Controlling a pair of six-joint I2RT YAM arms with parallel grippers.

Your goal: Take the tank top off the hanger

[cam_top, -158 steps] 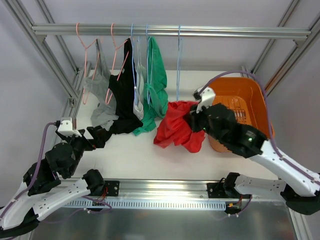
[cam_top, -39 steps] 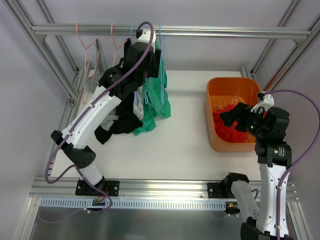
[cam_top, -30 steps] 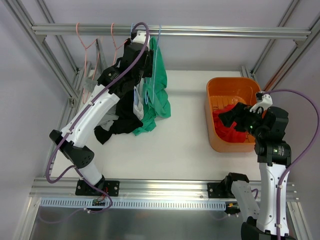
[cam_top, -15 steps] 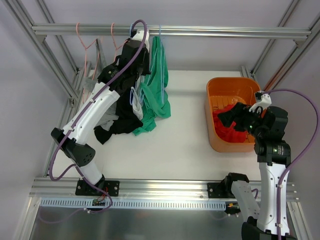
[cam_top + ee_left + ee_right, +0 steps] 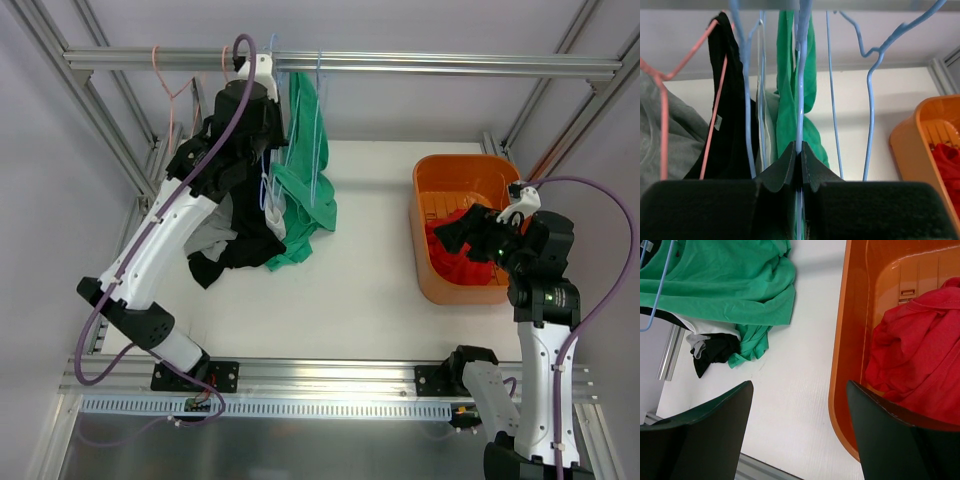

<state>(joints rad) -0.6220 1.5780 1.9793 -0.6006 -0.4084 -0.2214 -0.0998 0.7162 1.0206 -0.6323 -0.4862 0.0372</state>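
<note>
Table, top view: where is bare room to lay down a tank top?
The table is bare between the green top and the orange bin, down to the front rail. The left side is crowded with hanging clothes; the bin holds a red top.

Open desk (image 5: pixel 370 275) stretches left of the orange bin (image 5: pixel 419 245). Farther left of the bin, hanging tops (image 5: pixel 300 235) and wire hangers (image 5: pixel 799 100) crowd under the rail (image 5: pixel 450 64), with only narrow gaps between.
</note>
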